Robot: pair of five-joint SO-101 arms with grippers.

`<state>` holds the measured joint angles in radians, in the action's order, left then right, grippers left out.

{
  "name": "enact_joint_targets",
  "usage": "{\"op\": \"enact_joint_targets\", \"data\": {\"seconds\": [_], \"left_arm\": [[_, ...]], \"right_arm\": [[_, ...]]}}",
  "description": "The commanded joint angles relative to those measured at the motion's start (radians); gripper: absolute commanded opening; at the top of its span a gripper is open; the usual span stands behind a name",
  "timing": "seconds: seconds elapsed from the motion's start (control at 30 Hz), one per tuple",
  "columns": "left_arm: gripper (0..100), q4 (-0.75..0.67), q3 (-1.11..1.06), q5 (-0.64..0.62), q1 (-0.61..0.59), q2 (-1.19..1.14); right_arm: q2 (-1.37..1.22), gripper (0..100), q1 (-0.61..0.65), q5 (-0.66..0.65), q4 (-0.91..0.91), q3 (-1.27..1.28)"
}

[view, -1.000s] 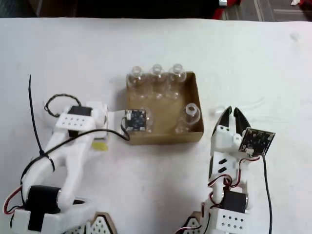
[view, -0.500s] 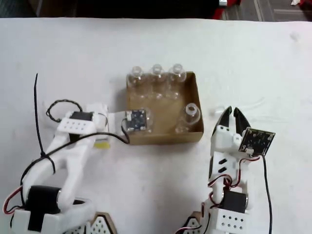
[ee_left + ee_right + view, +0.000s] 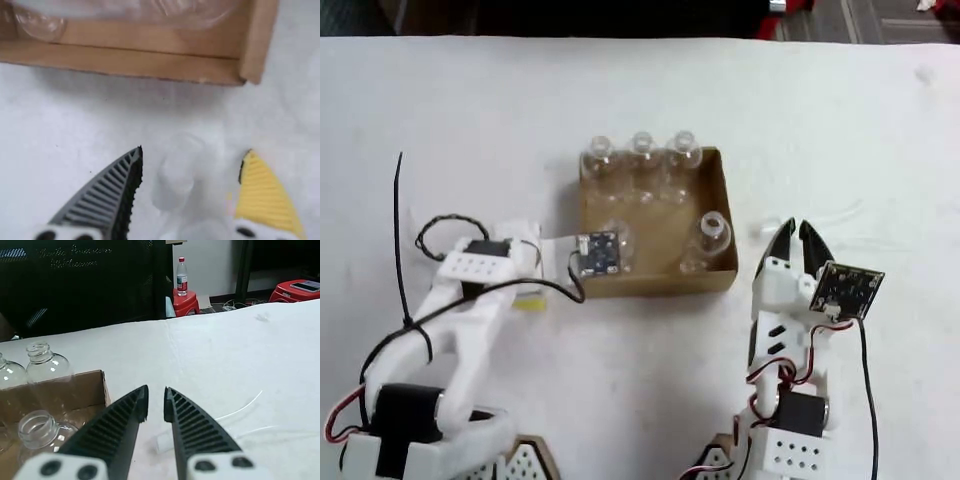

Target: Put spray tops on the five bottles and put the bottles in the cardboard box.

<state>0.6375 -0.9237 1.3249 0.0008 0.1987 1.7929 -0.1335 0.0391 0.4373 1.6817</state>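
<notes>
The cardboard box [image 3: 720, 272] holds several clear bottles without tops: three along its back wall [image 3: 642, 150], one at the front right [image 3: 712, 235], one at the front left [image 3: 616, 240]. My left gripper [image 3: 532, 275] stands just outside the box's left wall, open [image 3: 192, 152], with a clear spray top [image 3: 175, 172] on the table between its grey and yellow fingers. The box wall [image 3: 125, 60] is right ahead of it. My right gripper [image 3: 797, 232] rests to the right of the box, slightly open and holding nothing. A second spray top [image 3: 760, 228] lies just beyond its tips.
White cloth covers the table [image 3: 470, 110], with open room at the back and on both sides. A thin clear tube [image 3: 245, 407] lies on the cloth ahead of the right gripper. A black cable loop [image 3: 445, 225] sits by the left arm.
The left arm has drawn back a little toward the table's near edge, its wrist sliding slightly toward the box. The right arm has not moved.
</notes>
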Motion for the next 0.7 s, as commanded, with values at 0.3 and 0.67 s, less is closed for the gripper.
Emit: {"op": "enact_joint_targets", "data": {"seconds": [0.3,0.67], "left_arm": [[7,-0.002,0.000,0.032,-0.002,0.005],[7,0.281,0.157,-0.101,0.030,0.174]], "right_arm": [[0.004,3.9,0.007,-0.011,-0.012,0.009],[0.004,3.9,0.007,-0.011,-0.015,0.009]]}}
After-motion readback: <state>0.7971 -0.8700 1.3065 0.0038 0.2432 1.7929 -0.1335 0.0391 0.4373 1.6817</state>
